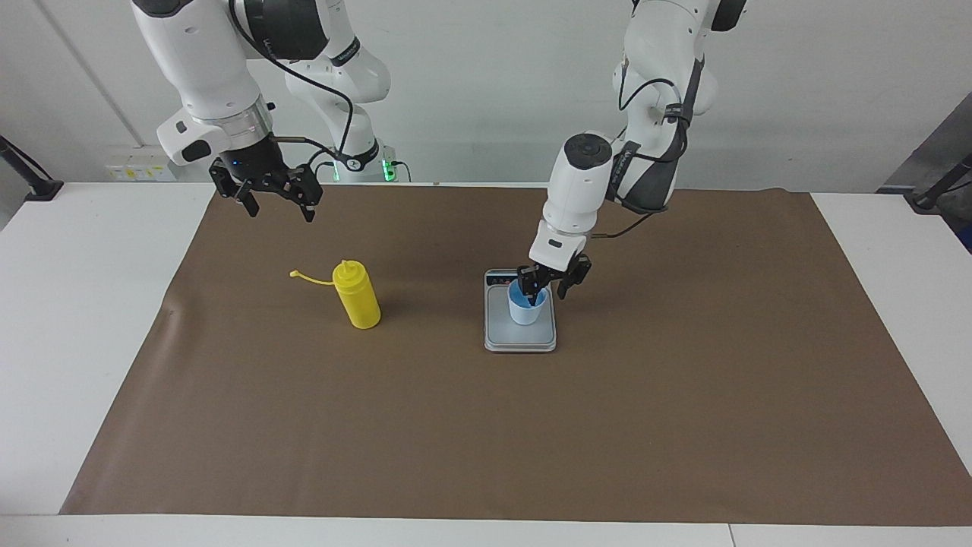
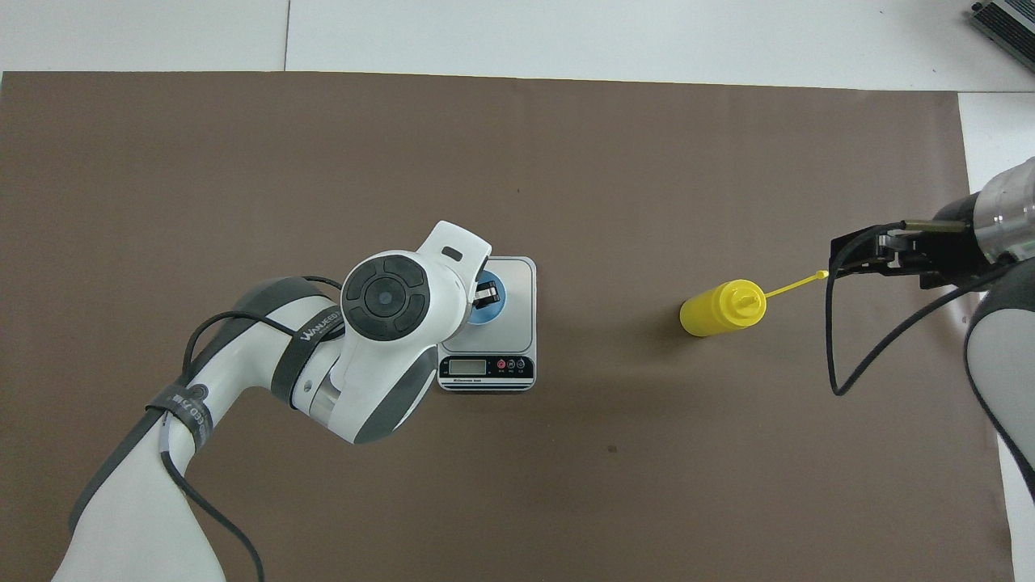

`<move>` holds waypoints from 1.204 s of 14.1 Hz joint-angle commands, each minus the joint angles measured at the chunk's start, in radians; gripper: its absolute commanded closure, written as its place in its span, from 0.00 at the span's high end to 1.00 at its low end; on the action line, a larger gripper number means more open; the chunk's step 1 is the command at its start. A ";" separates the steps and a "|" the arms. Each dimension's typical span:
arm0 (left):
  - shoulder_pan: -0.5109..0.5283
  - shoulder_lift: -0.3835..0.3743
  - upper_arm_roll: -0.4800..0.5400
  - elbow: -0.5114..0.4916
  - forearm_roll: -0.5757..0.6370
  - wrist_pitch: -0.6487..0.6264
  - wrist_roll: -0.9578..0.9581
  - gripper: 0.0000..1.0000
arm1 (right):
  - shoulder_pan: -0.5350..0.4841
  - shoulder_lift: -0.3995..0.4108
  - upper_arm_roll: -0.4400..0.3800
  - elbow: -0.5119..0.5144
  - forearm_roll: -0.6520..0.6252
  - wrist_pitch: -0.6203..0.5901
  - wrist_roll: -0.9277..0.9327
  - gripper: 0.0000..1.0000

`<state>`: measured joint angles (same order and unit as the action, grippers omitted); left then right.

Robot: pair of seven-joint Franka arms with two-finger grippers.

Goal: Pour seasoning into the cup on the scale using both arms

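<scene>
The light-blue cup point(image 1: 525, 311) point(image 2: 493, 308) stands upright on the silver scale point(image 1: 520, 339) point(image 2: 519, 276) in the middle of the brown mat. My left gripper point(image 1: 547, 293) point(image 2: 483, 294) hangs over the cup's rim and is open, with one finger dipping into the cup's mouth and the other outside it. The yellow seasoning bottle point(image 1: 357, 302) point(image 2: 718, 310) stands upright toward the right arm's end, its cap strap point(image 1: 307, 277) hanging off to the side. My right gripper point(image 1: 279, 213) point(image 2: 865, 255) waits open in the air, holding nothing, over the mat close to the strap's tip.
The brown mat point(image 1: 683, 425) covers most of the white table. The scale's display strip point(image 2: 485, 368) faces the robots. A black cable point(image 2: 857, 364) loops down from the right arm near the bottle.
</scene>
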<state>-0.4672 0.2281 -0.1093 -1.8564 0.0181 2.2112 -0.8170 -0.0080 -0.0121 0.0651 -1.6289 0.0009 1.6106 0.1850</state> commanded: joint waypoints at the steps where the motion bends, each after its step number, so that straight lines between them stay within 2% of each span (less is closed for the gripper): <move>1: 0.051 -0.078 -0.004 0.020 0.023 -0.129 0.083 1.00 | -0.012 -0.023 0.005 -0.026 -0.009 0.002 -0.022 1.00; 10: 0.267 -0.254 -0.004 0.006 0.008 -0.396 0.556 1.00 | -0.012 -0.023 0.005 -0.026 -0.009 0.002 -0.022 1.00; 17: 0.424 -0.293 0.000 0.031 -0.036 -0.493 0.789 1.00 | -0.020 -0.017 0.004 -0.009 -0.001 0.008 -0.025 1.00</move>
<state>-0.0839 -0.0442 -0.1002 -1.8246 0.0089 1.7467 -0.0794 -0.0129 -0.0133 0.0643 -1.6279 0.0009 1.6118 0.1850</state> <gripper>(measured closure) 0.000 0.000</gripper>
